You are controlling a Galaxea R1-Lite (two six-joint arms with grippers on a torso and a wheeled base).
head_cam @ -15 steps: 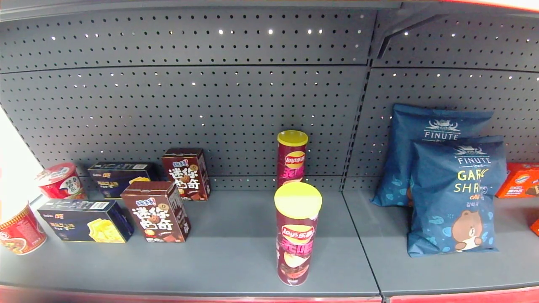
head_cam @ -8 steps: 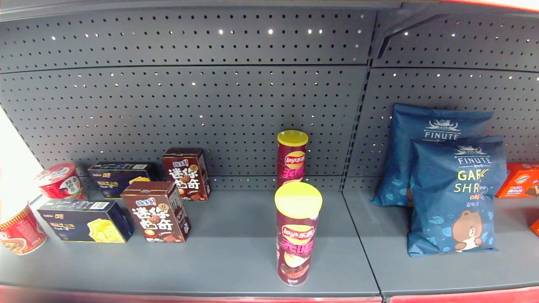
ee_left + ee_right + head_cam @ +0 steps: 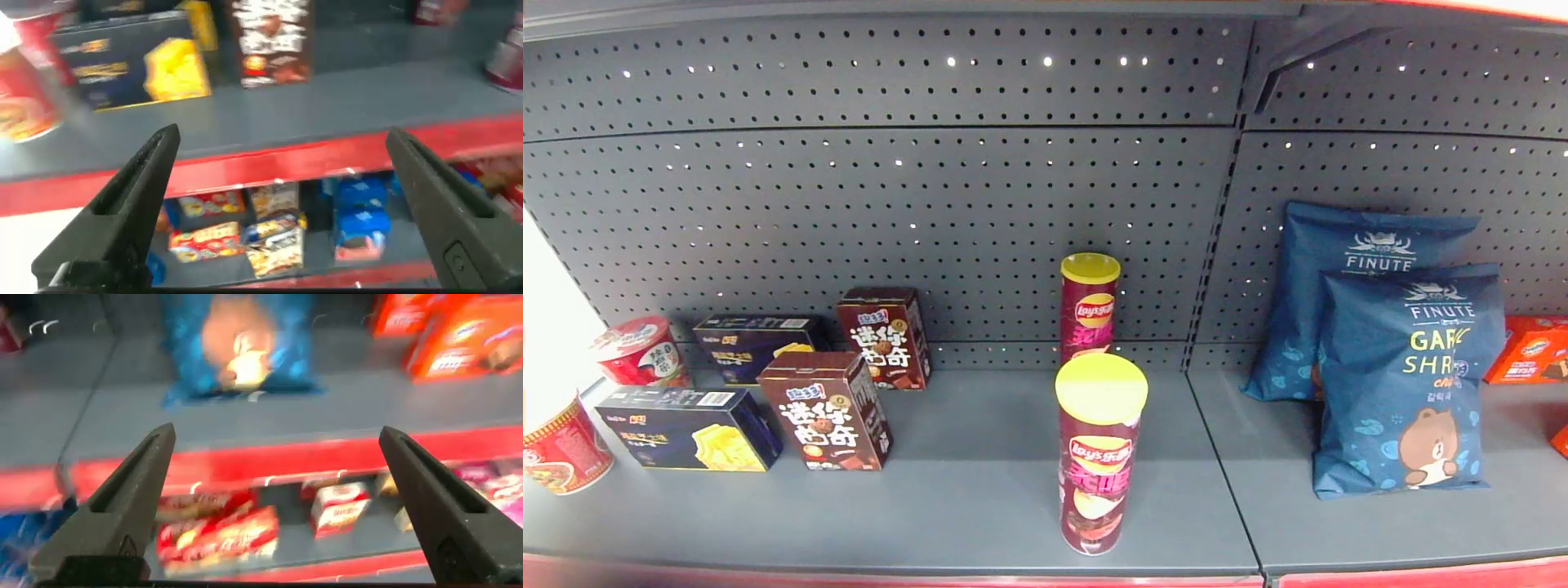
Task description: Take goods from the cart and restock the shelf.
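On the grey shelf (image 3: 980, 498) two maroon chip cans with yellow lids stand in a row, one at the front (image 3: 1098, 453) and one at the back (image 3: 1089, 306). To their left are two brown cookie boxes (image 3: 827, 411), two dark blue boxes (image 3: 689, 428) and red noodle cups (image 3: 560, 447). To the right lean two blue snack bags (image 3: 1405, 380). My left gripper (image 3: 282, 188) is open with nothing in it, in front of the shelf's red edge (image 3: 278, 167) below the boxes. My right gripper (image 3: 278, 486) is open and holds nothing, in front of the red edge below a blue bag (image 3: 237, 347).
Orange boxes (image 3: 1529, 351) sit at the far right of the shelf. A lower shelf holds packaged goods (image 3: 237, 237) beneath the red edge, and there are more packs (image 3: 221, 535) below on the right side. Bare shelf floor lies between the cookie boxes and the cans.
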